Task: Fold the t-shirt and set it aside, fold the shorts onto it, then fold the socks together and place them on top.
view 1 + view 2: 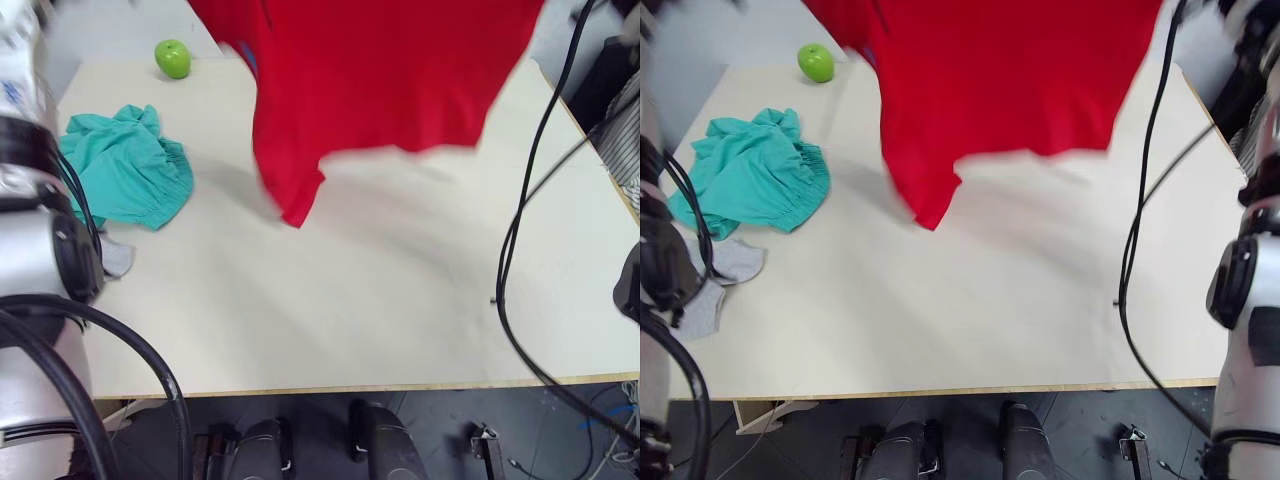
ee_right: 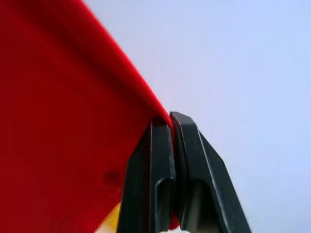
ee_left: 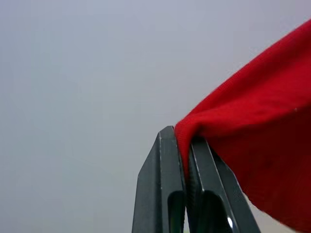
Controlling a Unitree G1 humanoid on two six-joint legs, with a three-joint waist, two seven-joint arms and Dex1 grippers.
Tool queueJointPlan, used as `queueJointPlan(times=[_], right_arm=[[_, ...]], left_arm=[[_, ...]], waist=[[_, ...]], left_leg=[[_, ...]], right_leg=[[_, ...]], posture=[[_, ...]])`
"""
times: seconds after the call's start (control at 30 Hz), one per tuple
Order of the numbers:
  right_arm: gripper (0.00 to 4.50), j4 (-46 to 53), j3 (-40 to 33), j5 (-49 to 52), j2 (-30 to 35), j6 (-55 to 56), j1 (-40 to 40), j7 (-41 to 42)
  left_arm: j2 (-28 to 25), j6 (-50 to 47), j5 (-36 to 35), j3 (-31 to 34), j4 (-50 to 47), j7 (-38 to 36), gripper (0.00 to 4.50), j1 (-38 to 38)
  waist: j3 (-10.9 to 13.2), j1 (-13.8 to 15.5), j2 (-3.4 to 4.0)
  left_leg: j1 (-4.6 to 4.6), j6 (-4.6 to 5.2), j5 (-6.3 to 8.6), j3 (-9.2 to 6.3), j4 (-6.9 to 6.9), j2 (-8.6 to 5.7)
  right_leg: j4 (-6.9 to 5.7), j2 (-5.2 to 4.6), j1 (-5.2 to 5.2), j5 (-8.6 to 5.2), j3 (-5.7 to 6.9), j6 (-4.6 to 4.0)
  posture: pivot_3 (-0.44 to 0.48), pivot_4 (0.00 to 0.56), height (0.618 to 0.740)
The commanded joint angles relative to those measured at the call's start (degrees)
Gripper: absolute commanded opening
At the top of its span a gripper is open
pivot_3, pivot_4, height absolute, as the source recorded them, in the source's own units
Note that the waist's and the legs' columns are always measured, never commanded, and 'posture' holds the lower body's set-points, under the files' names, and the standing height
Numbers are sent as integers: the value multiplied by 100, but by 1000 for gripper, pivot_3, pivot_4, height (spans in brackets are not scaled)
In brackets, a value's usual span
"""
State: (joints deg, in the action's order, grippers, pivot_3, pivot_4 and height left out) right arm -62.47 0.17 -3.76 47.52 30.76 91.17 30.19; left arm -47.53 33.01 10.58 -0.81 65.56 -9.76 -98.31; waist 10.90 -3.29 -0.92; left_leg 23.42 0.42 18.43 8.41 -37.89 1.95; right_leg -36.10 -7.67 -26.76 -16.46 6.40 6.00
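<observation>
The red t-shirt (image 1: 370, 80) hangs spread in the air above the far half of the table, its lower edge and one sleeve dangling just over the surface. My left gripper (image 3: 184, 141) is shut on one edge of the t-shirt (image 3: 262, 145). My right gripper (image 2: 170, 121) is shut on another edge of the t-shirt (image 2: 63, 126). The teal shorts (image 1: 125, 165) lie crumpled at the table's left side. The grey socks (image 1: 725, 265) lie just in front of the shorts near the left edge, partly behind my left arm.
A green apple (image 1: 172, 58) sits at the far left corner of the light table (image 1: 380, 300). Black cables (image 1: 520, 230) hang across the right side. A striped object (image 1: 625, 140) stands beyond the right edge.
</observation>
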Motion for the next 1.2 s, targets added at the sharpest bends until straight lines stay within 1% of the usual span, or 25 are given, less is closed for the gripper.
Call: queueJointPlan(times=[0.03, 0.07, 0.1, 0.13, 0.17, 0.2, 0.23, 0.3, 0.33, 0.37, 0.43, 0.47, 0.5, 0.53, 0.57, 0.6, 0.63, 0.67, 0.73, 0.8, 0.87, 0.9, 1.0, 1.13, 1.2], right_arm=[[0, -233, 100, -567, 459, 902, 71, -588], [0, -270, 109, -569, 476, 976, -23, -485], [0, -305, 64, -500, 464, 1038, -174, -370], [0, -329, 23, -435, 449, 1073, -321, -239], [0, -309, 74, -458, 458, 1167, -632, -71], [0, -284, 112, -488, 468, 1244, -845, 36], [0, -185, 184, -523, 486, 1404, -1267, 205], [0, -1, 166, -423, 481, 1469, -1796, 500], [0, 173, 257, -389, 499, 1486, -2362, 832], [0, 384, 318, -286, 519, 1499, -2892, 1190], [0, 1020, 315, 32, 569, 1329, -3961, 1757], [0, 1375, 304, 143, 635, 1277, -4414, 1952], [0, 1678, 274, 211, 686, 1193, -4735, 2077], [0, 2118, 198, 388, 726, 874, -5229, 2225], [0, 2585, 93, 560, 737, 633, -5709, 2276], [0, 3012, 24, 710, 785, 410, -6157, 2389], [0, 3331, -8, 771, 843, 224, -6507, 2473], [0, 3555, -30, 787, 910, 173, -6814, 2517], [0, 3927, -78, 902, 1048, -241, -7360, 2656], [0, 4242, -143, 1017, 1143, -497, -7745, 2779], [0, 4572, -202, 1138, 1275, -857, -8065, 2962], [0, 4749, -182, 1165, 1469, -1288, -8277, 3157], [0, 5180, -224, 1297, 1836, -2109, -8728, 3467], [0, 5922, -451, 1705, 2125, -2960, -9302, 3820], [0, 6139, -551, 1795, 2178, -3191, -9507, 3917]], left_arm=[[-509, 900, 198, 84, 225, 184, 31, -177], [-595, 1181, 214, 34, 193, -57, 31, -62], [-637, 1412, 105, 34, 142, -471, 31, 117], [-648, 1541, -58, 74, 93, -892, 31, 289], [-725, 1761, -178, 72, -73, -1255, 31, 655], [-773, 1900, -272, 91, -198, -1509, 31, 907], [-815, 1853, -677, 112, -547, -2263, 31, 1523], [-897, 1657, -1256, 188, -1161, -3233, 31, 2380], [-1076, 1133, -1822, 226, -1968, -3926, 31, 3412], [-1272, 729, -2162, 297, -2725, -4259, 31, 4331], [-1664, -628, -2879, 587, -4416, -4717, 31, 6240], [-1810, -932, -2893, 765, -4994, -4715, 31, 6935], [-1907, -1187, -2894, 933, -5438, -4691, 31, 7429], [-2002, -1727, -3057, 1163, -6001, -4748, 31, 8150], [-2051, -2020, -3015, 1396, -6455, -4809, 31, 8800], [-2104, -2567, -3099, 1648, -6924, -4888, 31, 9415], [-2143, -3113, -3183, 1883, -7315, -4929, 31, 9894], [-2162, -3368, -3155, 2099, -7615, -5001, 31, 10260], [-2135, -4029, -3220, 2442, -8136, -5001, 31, 10779], [-2063, -4434, -3266, 2653, -8506, -5057, 31, 11099], [-2017, -4828, -3352, 2794, -8782, -5113, 31, 11298], [-2020, -4979, -3359, 2839, -8876, -5147, 31, 11366], [-2001, -5263, -3347, 2899, -9038, -5218, 31, 11412], [-1973, -5647, -3493, 2877, -9236, -5307, 31, 11371], [-1989, -5744, -3507, 2744, -9315, -5332, 31, 11313]], waist=[[-1, -1, 2], [-1, -4, 2], [-1, -4, 2], [-1, -6, 2], [-1, -13, 2], [1, -9, 3], [6, -1, 2], [19, 2, 6], [34, -4, 15], [35, -7, 18], [41, -35, 26], [42, -39, 27], [50, -16, 33], [71, 4, 35], [75, 15, 36], [75, 30, 36], [74, 41, 37], [74, 68, 36], [78, 143, 41], [77, 187, 42], [77, 194, 42], [76, 193, 43], [73, 192, 45], [70, 195, 40], [69, 199, 38]], left_leg=[[-21, 10, 5, 5, 4, -8], [-31, 23, 13, 10, 3, -9], [-32, 36, 21, 24, 3, -10], [-29, 45, 26, 32, 3, -17], [-28, 48, 28, 38, -1, -23], [-29, 54, 31, 41, -14, -25], [-29, 64, 37, 40, -24, -24], [-39, 78, 30, 37, -66, -26], [-29, 82, 31, 34, -99, -22], [-24, 93, 25, 31, -111, -18], [-41, 95, 24, 25, -125, -11], [-41, 95, 24, 8, -126, 4], [-46, 95, 24, -10, -130, 18], [-45, 95, 24, -9, -135, 16], [-35, 99, 21, -8, -145, 22], [-40, 100, 19, -12, -153, 23], [-43, 100, 20, -13, -164, 26], [-51, 100, 20, -13, -166, 28], [-103, 101, 21, -7, -166, 24], [-157, 103, 31, -11, -163, 29], [-166, 103, 46, -13, -162, 32], [-173, 100, 49, -11, -161, 33], [-186, 91, 55, -4, -154, 45], [-188, 77, 62, 1, -146, 63], [-191, 76, 63, 3, -139, 64]], right_leg=[[0, -18, 19, 0, 42, 0], [-3, -30, 29, 0, 80, 0], [-4, -48, 30, 0, 120, 0], [-1, -57, 31, 0, 134, 0], [7, -67, 44, 0, 144, 0], [15, -71, 62, 0, 148, 1], [23, -73, 84, 0, 153, 1], [27, -83, 120, 9, 154, 16], [17, -83, 123, 12, 155, 22], [19, -85, 122, 30, 150, 28], [5, -86, 135, 33, 138, 27], [2, -87, 132, 36, 134, 24], [-6, -87, 133, 36, 127, 23], [-10, -87, 133, 36, 130, 23], [-15, -88, 128, 44, 131, 14], [-21, -87, 130, 48, 128, 12], [-34, -88, 131, 48, 125, 11], [-35, -88, 137, 48, 122, 11], [-28, -88, 184, 48, 116, 10], [9, -86, 244, 51, 119, 2], [10, -87, 251, 54, 116, -4], [10, -87, 254, 53, 115, -6], [10, -79, 258, 45, 111, -20], [19, -63, 257, 36, 120, -36], [21, -61, 257, 35, 120, -38]], posture=[[0, 150, 740], [0, 150, 740], [0, 150, 740], [0, 150, 740], [0, 150, 740], [0, 150, 740], [0, 150, 740], [0, 150, 740], [0, 150, 740], [0, 150, 740], [0, 150, 740], [0, 150, 740], [0, 150, 740], [0, 150, 740], [0, 150, 740], [0, 150, 740], [0, 150, 740], [0, 150, 740], [0, 150, 740], [0, 150, 740], [0, 150, 740], [0, 150, 740], [0, 150, 740], [0, 150, 740], [0, 150, 740]])
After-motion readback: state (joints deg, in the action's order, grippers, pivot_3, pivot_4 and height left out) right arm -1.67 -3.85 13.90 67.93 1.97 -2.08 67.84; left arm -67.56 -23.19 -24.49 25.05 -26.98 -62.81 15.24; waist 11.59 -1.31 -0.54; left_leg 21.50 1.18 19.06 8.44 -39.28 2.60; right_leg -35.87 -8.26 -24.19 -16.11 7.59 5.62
